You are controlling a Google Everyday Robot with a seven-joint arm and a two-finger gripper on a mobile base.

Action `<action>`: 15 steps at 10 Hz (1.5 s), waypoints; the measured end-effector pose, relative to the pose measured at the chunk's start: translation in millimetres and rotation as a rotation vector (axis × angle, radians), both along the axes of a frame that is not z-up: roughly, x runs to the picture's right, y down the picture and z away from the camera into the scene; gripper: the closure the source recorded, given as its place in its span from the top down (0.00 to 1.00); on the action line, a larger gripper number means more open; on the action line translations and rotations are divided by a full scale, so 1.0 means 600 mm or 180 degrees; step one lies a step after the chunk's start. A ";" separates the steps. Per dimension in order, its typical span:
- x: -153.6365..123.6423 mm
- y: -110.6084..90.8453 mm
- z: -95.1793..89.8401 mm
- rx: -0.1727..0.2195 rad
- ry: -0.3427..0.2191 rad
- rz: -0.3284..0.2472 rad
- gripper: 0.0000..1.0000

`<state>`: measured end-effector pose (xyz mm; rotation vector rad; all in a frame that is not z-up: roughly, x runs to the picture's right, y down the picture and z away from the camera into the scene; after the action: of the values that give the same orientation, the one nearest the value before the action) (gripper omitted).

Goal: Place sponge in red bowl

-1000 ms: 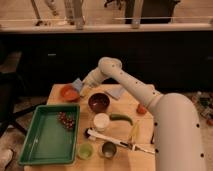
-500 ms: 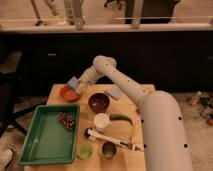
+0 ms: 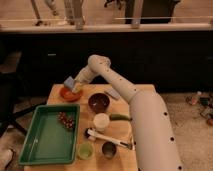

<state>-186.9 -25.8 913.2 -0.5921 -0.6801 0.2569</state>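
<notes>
The sponge (image 3: 70,83), blue-grey with a yellowish layer, is at my gripper (image 3: 75,84) just above the orange-red bowl (image 3: 69,94) at the table's far left. The white arm reaches from the lower right across the table to it. The sponge sits tilted over the bowl's far rim, and I cannot tell whether it touches the bowl.
A dark maroon bowl (image 3: 98,102) stands right of the red bowl. A flat blue-grey cloth piece (image 3: 112,93), white cup (image 3: 101,121), green pepper (image 3: 120,117), brush (image 3: 107,138), small green cup (image 3: 85,150) and dark cup (image 3: 108,149) lie nearby. A green tray (image 3: 40,145) holds grapes (image 3: 66,120).
The gripper with the sponge has moved left and down, from beside the bowl to just over its rim.
</notes>
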 end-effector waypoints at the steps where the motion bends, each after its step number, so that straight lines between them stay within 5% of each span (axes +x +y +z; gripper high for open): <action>1: -0.007 -0.002 0.005 -0.0003 0.0003 -0.0015 0.00; 15: -0.004 -0.009 0.054 -0.0184 0.0102 -0.0028 0.03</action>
<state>-189.5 -31.1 945.6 -0.6448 -0.6406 0.2781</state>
